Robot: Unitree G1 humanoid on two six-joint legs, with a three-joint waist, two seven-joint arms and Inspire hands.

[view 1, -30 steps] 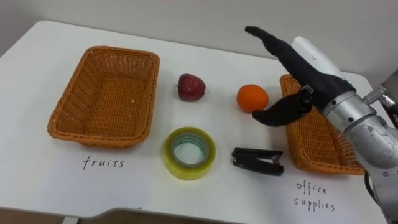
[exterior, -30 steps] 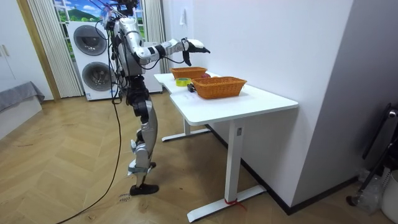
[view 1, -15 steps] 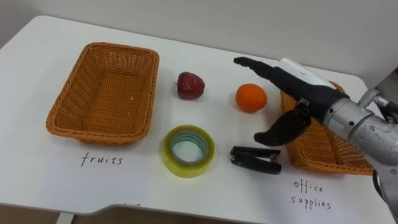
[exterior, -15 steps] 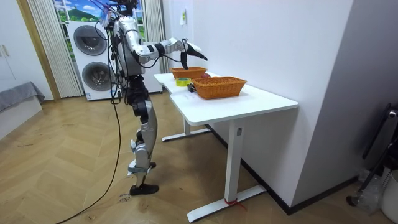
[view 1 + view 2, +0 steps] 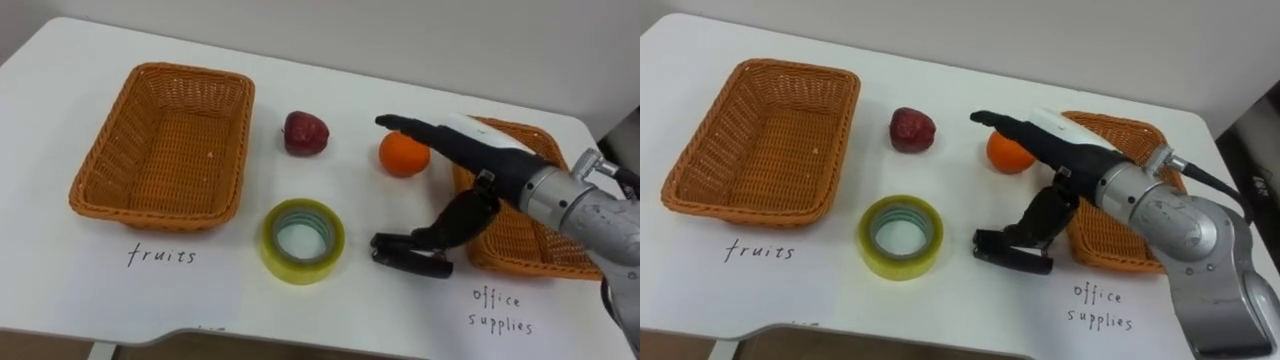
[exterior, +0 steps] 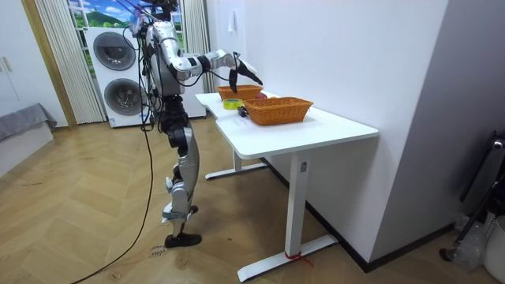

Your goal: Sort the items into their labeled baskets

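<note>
Desk top (image 5: 60, 290) is carrying all four items loose, so nothing is sorted yet. We're going for the black stapler (image 5: 410, 258). It's lying flat near the front edge, between the tape roll (image 5: 304, 241) and the office-supplies basket (image 5: 505, 262).

Our right hand (image 5: 478, 158) has been dropping over the last second, from up above the orange (image 5: 403, 155) to low over the stapler. Fingers are stretching straight out across the orange. The thumb is hanging down with its tip at the stapler's right end; we can't tell if it's touching or just short. The hand is spread wide and holding nothing.

Apple (image 5: 305, 133) is waiting further back, and the fruits basket (image 5: 100, 160) is sitting empty at far left.

Our read: the descent means we're committing to the stapler first. Next comes closing the pinch, then a short hop right into the basket.
</note>
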